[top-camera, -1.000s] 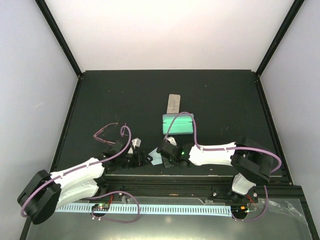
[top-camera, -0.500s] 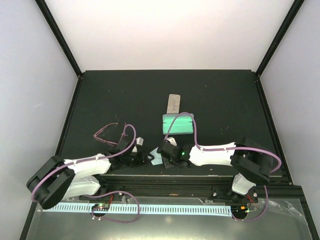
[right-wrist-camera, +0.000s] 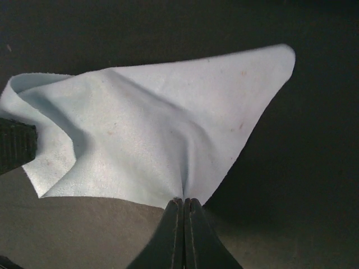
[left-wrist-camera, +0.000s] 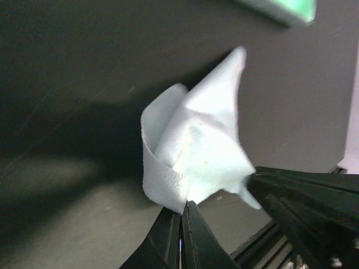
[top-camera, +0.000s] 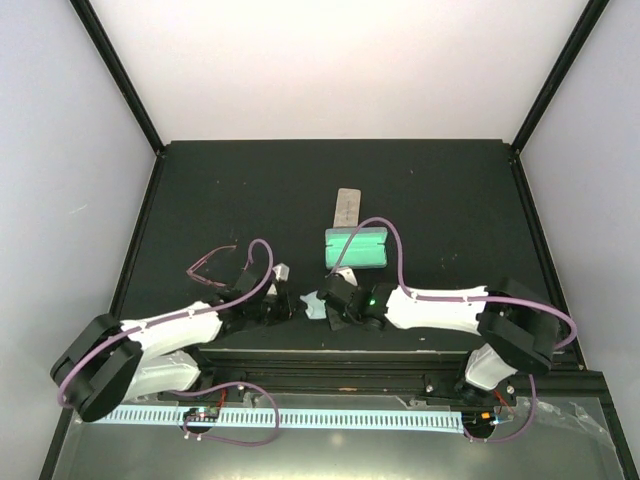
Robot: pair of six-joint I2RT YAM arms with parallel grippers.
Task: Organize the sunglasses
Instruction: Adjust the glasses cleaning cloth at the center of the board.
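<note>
Tightly, left hand [left-wrist-camera: 180, 209], right hand [right-wrist-camera: 183, 201], pinching 1 blue cloth [right-wrist-camera: 157, 129]

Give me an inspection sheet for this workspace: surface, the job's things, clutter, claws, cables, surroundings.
Surface: dark table, no spills seen.
Job's things: reddish-pink wire-frame sunglasses lying at the left; black pair not made out.
Clutter: beige-grey case and teal-green case mid-table; light blue cloth near the front edge.
Claws: left claw and right claw both shut on the cloth, at separate edges.
Cables: left purple cable loops above its arm; right purple cable arches across the teal-green case in the top view.
Surroundings: pale walls, black corner posts.
</note>
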